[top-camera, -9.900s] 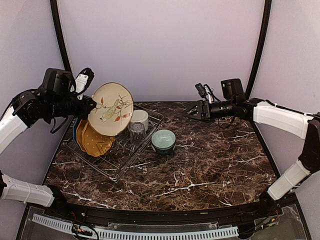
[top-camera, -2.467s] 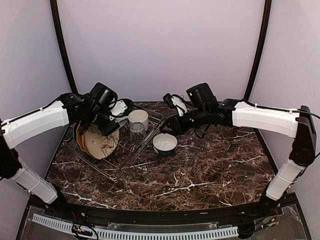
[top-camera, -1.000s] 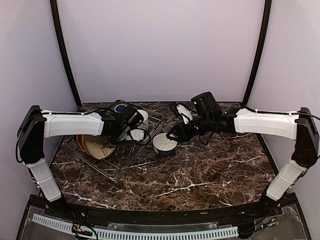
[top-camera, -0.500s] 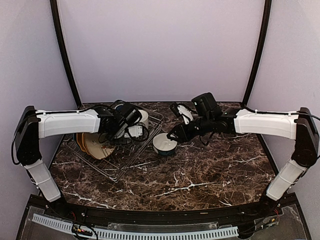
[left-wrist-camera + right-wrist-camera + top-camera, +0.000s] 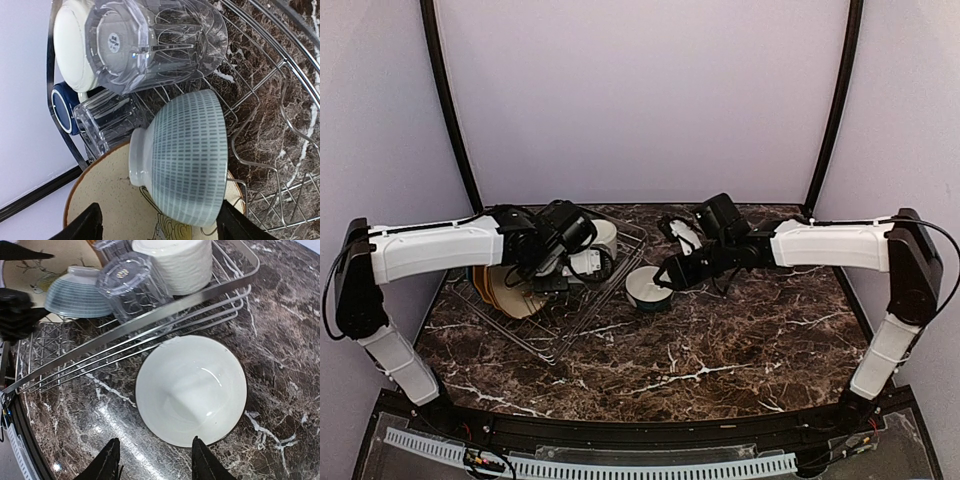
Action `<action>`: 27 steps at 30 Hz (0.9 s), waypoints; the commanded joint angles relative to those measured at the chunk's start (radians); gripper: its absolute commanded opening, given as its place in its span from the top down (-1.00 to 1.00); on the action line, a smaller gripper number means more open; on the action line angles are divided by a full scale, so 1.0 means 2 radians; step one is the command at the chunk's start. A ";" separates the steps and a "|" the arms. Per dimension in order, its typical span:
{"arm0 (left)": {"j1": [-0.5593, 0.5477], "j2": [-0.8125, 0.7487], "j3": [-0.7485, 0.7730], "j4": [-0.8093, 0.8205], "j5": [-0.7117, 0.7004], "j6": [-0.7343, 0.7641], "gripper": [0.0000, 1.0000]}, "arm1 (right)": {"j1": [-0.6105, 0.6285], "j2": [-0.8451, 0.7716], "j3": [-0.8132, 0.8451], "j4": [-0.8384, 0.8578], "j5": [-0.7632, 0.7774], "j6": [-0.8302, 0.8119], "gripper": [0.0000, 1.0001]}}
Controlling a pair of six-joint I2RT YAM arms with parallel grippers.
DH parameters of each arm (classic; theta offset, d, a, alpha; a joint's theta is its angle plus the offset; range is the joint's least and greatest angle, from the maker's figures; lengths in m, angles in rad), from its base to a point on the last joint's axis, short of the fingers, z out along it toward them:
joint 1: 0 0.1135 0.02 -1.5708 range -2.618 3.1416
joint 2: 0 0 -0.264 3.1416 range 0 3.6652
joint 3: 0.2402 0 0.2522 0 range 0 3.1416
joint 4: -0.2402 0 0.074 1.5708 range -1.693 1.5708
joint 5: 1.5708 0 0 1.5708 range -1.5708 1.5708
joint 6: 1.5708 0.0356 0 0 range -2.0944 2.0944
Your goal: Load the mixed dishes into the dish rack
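The cream leaf-patterned plate (image 5: 107, 200), earlier held up in the air, is now lying in the dish rack (image 5: 165, 314). The left arm (image 5: 430, 250) is stretching low across the rack instead of standing raised at the far left, and the left hand (image 5: 160, 222) is spreading wider around the striped bowl (image 5: 180, 155). The right arm (image 5: 830, 245), earlier drawn back, is now reaching the right hand (image 5: 152, 455) over the white bowl (image 5: 190, 390) on the worktop (image 5: 720, 340).

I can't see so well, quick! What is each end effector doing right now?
Left end effector: open, holding nothing, over the striped bowl.
Right end effector: open, holding nothing, at the white bowl rim.
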 commanded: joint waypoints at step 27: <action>-0.013 -0.150 -0.052 0.017 0.121 -0.151 -0.97 | -0.017 0.203 0.207 -0.186 0.159 0.006 0.37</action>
